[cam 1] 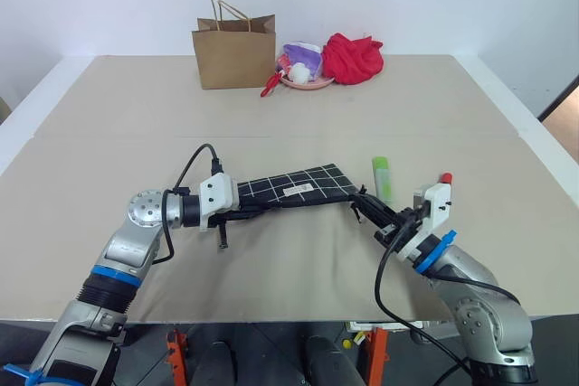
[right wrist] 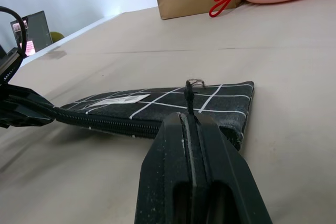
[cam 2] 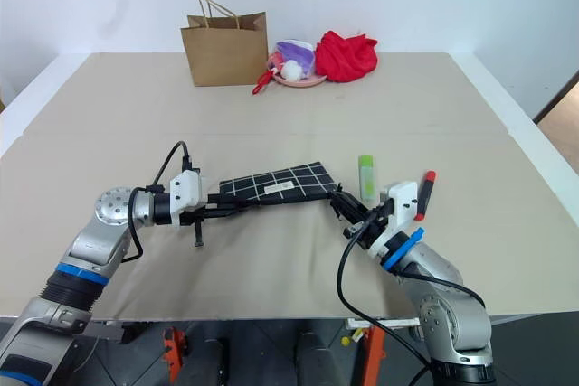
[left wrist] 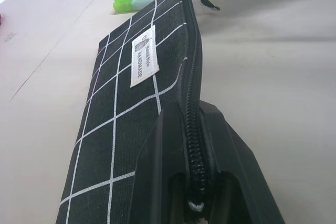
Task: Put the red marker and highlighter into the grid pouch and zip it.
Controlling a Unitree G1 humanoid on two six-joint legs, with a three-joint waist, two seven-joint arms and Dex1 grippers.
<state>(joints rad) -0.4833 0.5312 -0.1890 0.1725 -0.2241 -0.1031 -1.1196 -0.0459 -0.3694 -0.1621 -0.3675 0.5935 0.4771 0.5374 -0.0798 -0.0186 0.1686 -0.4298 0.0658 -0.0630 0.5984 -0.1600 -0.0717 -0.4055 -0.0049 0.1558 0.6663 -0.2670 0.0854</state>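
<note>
One grid pouch [cam 1: 294, 189] is hanging stretched between two grippers: the left gripper [cam 1: 242, 211] is clamping its zipper edge, and the right gripper [cam 1: 366, 204] is pinching the zipper pull. One highlighter [cam 1: 383, 176] and one red marker [cam 2: 427, 193] are lying on the table [cam 1: 136, 106] just beyond the pouch's right end.

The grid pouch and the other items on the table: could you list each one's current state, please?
grid pouch: zipped, held at both ends
left gripper: shut on pouch end
right gripper: shut on zipper pull
highlighter: lying outside pouch
red marker: outside pouch
paper bag: upright
</note>
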